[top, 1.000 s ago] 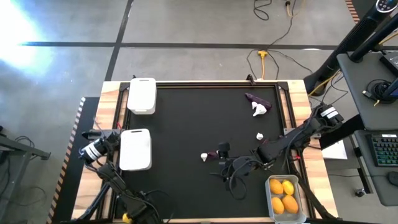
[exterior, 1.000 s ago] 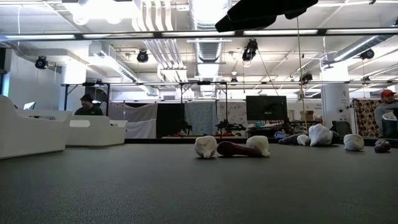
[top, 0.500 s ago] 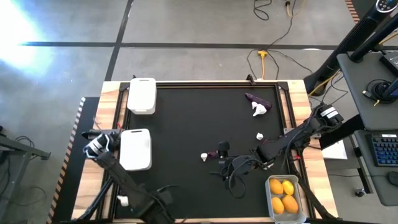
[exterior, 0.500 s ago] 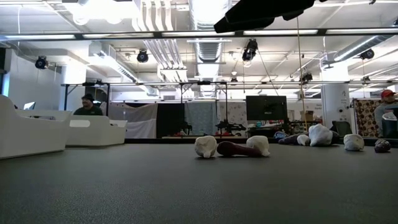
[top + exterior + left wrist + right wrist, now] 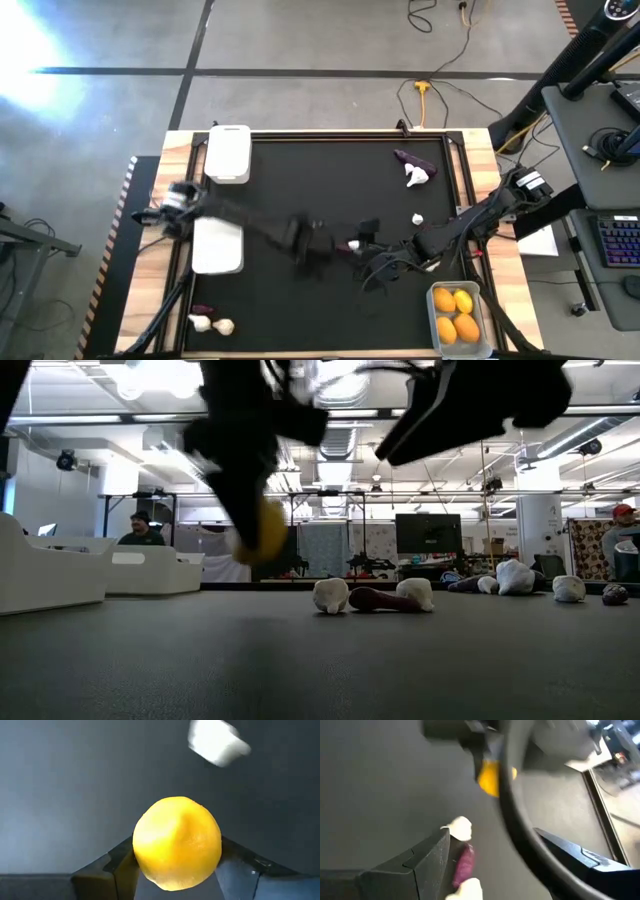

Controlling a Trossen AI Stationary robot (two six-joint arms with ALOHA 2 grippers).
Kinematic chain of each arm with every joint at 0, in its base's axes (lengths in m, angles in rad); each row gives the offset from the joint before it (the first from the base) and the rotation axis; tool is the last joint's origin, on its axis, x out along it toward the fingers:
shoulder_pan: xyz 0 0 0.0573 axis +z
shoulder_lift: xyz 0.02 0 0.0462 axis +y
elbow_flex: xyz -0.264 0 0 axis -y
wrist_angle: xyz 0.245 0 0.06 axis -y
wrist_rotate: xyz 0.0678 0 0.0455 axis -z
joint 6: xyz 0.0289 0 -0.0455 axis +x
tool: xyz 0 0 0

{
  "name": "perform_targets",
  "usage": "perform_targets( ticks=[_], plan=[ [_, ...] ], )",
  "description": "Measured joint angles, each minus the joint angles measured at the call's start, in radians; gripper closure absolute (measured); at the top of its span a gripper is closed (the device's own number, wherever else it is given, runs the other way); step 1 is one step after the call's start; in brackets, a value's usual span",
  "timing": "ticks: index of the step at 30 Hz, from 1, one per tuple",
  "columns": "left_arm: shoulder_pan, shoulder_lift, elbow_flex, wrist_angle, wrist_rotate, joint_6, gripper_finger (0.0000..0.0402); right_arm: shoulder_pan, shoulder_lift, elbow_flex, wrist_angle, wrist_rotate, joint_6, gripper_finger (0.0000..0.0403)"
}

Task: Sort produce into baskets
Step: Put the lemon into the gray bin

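Left jaws (image 5: pixel 175 870) clamped on yellow fruit (image 5: pixel 177 842), carried high above surface (image 5: pixel 300 170) to clear garlic bulb (image 5: pixel 218 742) beyond jaws. Right jaws (image 5: pixel 495 865) wide, empty; eggplant (image 5: pixel 464 862) between them, prob next pick. Clear basket (image 5: pixel 437 291) w/ other yellow fruits far off.

From above, the left arm (image 5: pixel 250 225) was a motion smear, and its claw (image 5: pixel 318 250) could not be made out there. The low view showed dark blurred arm shapes and the blurred yellow fruit. In the right wrist view a blurred cable (image 5: pixel 512 815) crossed the yellow fruit (image 5: pixel 490 777), and the purple piece (image 5: pixel 464 865) was unsharp.
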Motion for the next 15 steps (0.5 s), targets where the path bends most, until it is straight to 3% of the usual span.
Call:
perform_targets(
  ticks=[7, 11, 15],
  plan=[
    [0.239, -0.017, -0.217, 0.394, 0.102, 0.136, 0.0187, -0.026, -0.001, -0.039, -0.015, 0.001, 0.048, 0.0133],
    [0.265, -0.017, -0.268, 0.534, 0.150, 0.176, 0.0186, -0.060, 0.000, -0.065, -0.010, -0.007, 0.089, 0.0133],
    [0.263, -0.015, -0.278, 0.566, 0.155, 0.179, 0.0183, -0.107, 0.011, -0.076, 0.029, 0.001, 0.127, 0.0133]
  ],
)
